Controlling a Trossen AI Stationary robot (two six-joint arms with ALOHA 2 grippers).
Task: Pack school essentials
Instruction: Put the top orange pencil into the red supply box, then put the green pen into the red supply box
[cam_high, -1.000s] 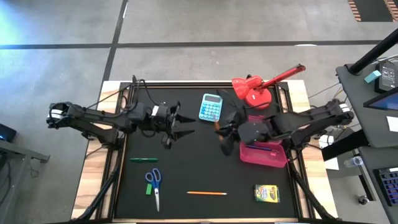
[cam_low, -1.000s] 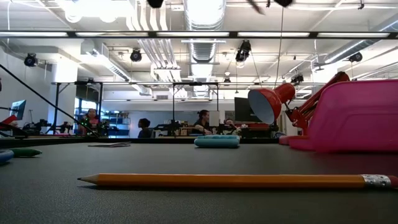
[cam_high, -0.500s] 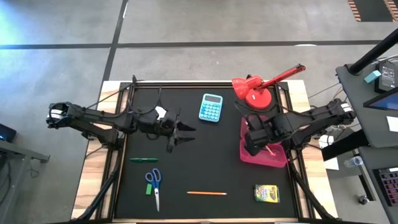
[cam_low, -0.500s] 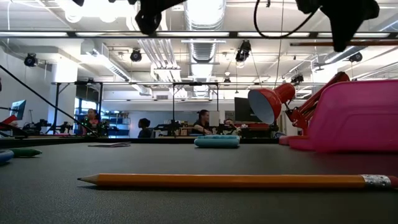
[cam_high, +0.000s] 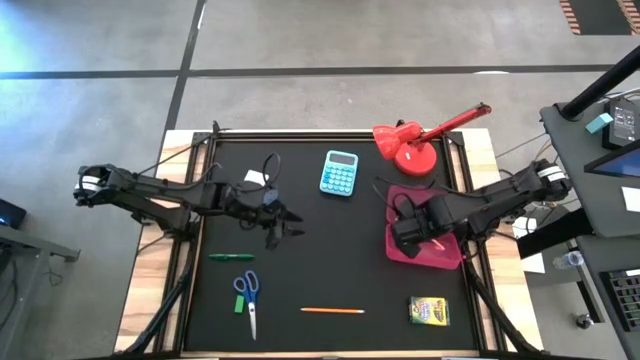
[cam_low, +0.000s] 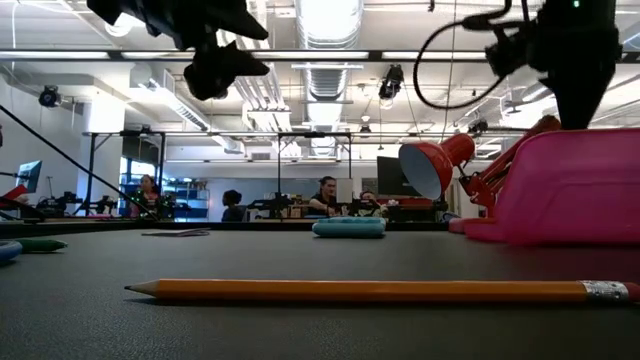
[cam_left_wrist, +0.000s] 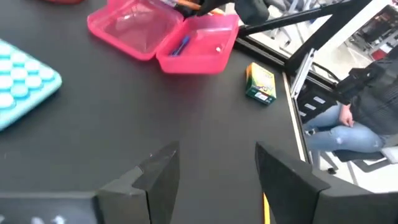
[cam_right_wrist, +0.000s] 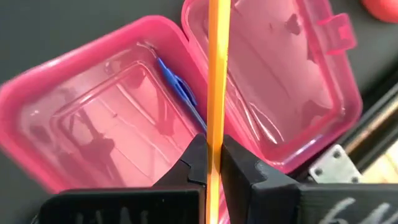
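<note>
My right gripper is shut on a thin orange pencil and hovers over the open pink pencil box at the table's right; a blue pen lies inside the box. My left gripper is open above the table's middle, touching nothing. On the mat lie a second orange pencil, blue-handled scissors, a tiny green block, a green pen, a small white square and the yellow-green crayon box. My right gripper pinches the orange pencil's shaft between its two fingers. The pencil lies crosswise to the fingers. It is lifted clear, over the open pink box's two halves.
The light blue calculator lies at the far middle, and the red desk lamp stands just beyond the pink box. The black mat is bare between the two grippers. People sit far behind the table in the low view.
My right gripper has carried the pencil from the table's middle toward the right edge and stands lower, over the pink box. My left gripper has come down and a little toward the near edge.
</note>
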